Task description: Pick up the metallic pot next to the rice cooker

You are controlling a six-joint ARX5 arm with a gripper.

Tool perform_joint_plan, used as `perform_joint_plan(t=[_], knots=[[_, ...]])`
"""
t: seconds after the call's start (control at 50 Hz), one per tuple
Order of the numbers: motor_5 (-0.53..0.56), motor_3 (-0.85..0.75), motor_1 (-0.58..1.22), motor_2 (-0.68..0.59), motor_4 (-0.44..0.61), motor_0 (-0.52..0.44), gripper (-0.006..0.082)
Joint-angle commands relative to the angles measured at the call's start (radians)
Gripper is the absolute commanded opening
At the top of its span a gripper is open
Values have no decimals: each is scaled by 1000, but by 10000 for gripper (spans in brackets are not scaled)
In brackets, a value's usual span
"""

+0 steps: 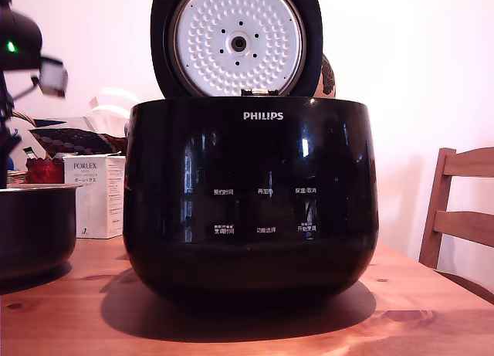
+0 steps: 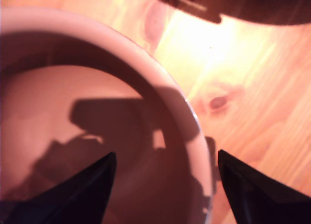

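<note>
The wooden tabletop (image 1: pixel 417 310), warm orange-brown with dark knots, carries the cooker, the pot and a box. At its middle in the exterior view stands the rice cooker (image 1: pixel 251 209), a large glossy black rounded appliance marked PHILIPS with white button labels on its front. Its round lid (image 1: pixel 237 41) stands raised behind the body, showing a dimpled silver-white inner plate.

At the exterior view's left edge sits the metallic pot (image 1: pixel 35 232), a dark, nearly black round bowl with a thin pale flared rim, resting on the tabletop just beside the cooker but apart from it, and partly cut off by the frame. Behind the gap between them stands a white carton box (image 1: pixel 96 194) printed PORLEX. At the exterior view's right a wooden chair back (image 1: pixel 463 209) rises beyond the tabletop's edge.

Above the pot, part of the dark robot arm (image 1: pixel 19 39) shows, with a small green light on it.

In the wrist view the pincer (image 2: pixel 165 185) is spread wide, its two dark pointed fingertips (image 2: pixel 92 185) well apart. They straddle the pot's wall: one tip lies over the pot's interior, the other over the bare tabletop outside the rim, with the pale rim running between them. The pincer holds nothing, and whether either tip touches the pot cannot be told.
</note>
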Motion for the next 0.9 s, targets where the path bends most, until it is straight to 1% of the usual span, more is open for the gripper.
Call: perform_joint_plan(t=[0.0,0.24,0.32,0.38,0.64,0.8,0.86,0.88], knots=[[8,10,28,2,6,7,611],[7,14,89,2,6,8,608],[-3,16,98,2,7,8,573],[-13,15,104,2,6,8,521],[-41,2,107,2,11,8,213],[-53,-38,107,2,42,8,37],[-53,-56,107,2,50,8,-20],[-53,-61,107,2,51,8,-26]])
